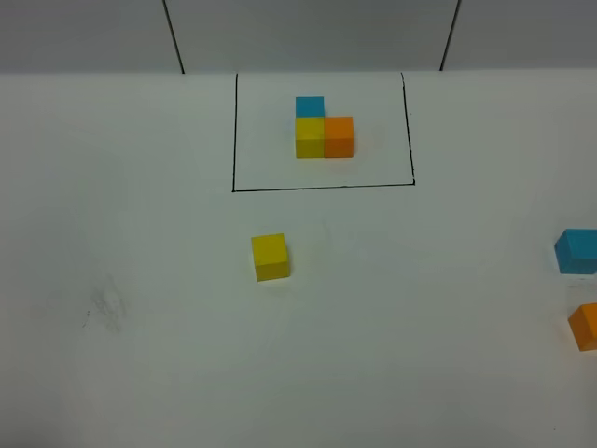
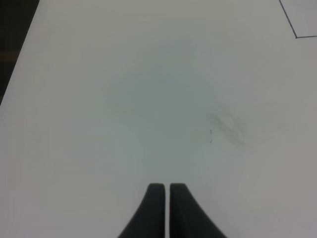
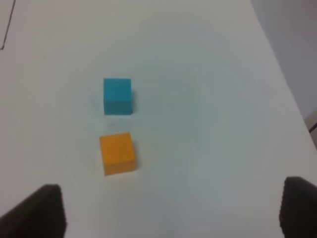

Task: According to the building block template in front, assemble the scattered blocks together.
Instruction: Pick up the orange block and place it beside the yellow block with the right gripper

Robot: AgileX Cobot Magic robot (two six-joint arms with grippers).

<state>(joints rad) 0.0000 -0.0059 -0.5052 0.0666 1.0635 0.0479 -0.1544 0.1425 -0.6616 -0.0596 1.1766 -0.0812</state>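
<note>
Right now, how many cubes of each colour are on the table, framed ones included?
Yellow: 2, framed yellow cube and loose yellow cube.
Orange: 2, framed orange cube and loose orange cube.
Blue: 2, framed blue cube and loose blue cube.
Total: 6 cubes.

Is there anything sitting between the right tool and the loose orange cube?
Nothing visible. Only bare table lies between the open right tool and the orange cube. The blue cube sits beyond the orange one, apart from it, not in the path.
</note>
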